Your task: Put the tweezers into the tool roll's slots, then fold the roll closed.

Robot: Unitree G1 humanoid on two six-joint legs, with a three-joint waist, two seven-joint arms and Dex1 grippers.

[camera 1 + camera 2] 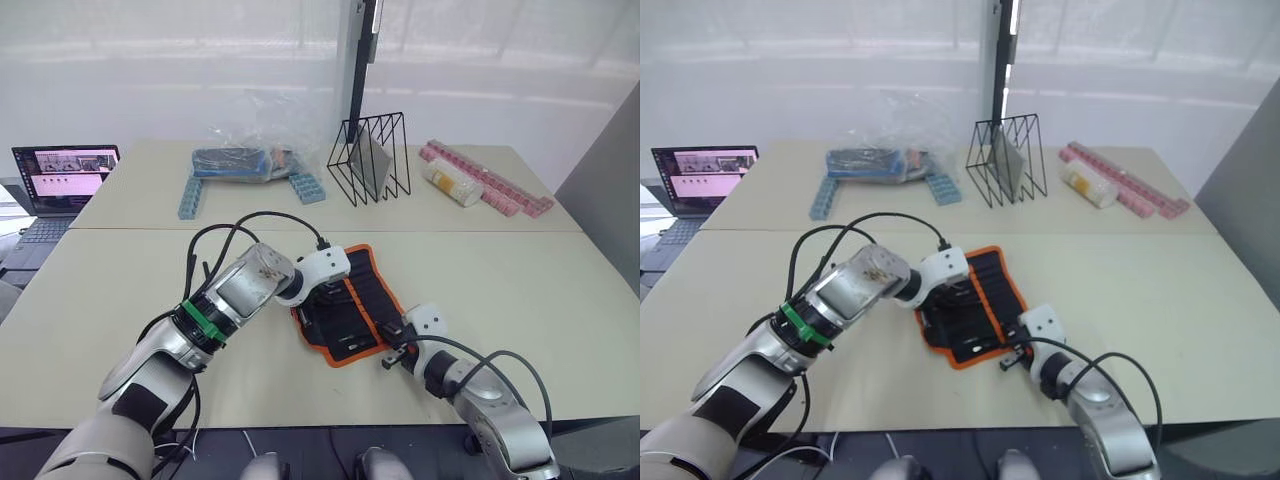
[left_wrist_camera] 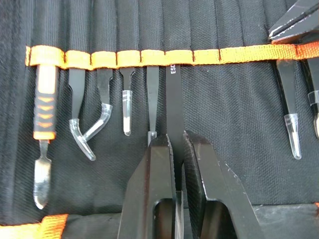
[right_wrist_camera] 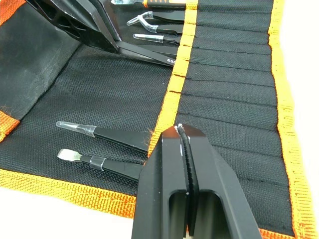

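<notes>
The tool roll (image 1: 374, 283) lies open on the table, black with orange trim. My left gripper (image 2: 178, 139) is shut on one black tweezers (image 2: 172, 94), whose upper end sits under the orange band of the slots (image 2: 229, 54). Several other tweezers (image 2: 127, 102) and an orange-handled tool (image 2: 44, 109) hang in neighbouring slots. My right gripper (image 3: 183, 130) is shut, its tips resting on the orange band near the roll's front edge, beside two slotted tweezers (image 3: 107, 134). In the head view it shows at the roll's near right corner (image 1: 392, 352).
Along the far side of the table stand a black wire rack (image 1: 372, 158), a clear plastic bag (image 1: 245, 150), blue racks (image 1: 190, 195) and pink racks (image 1: 490, 180). A laptop (image 1: 62, 175) sits at the far left.
</notes>
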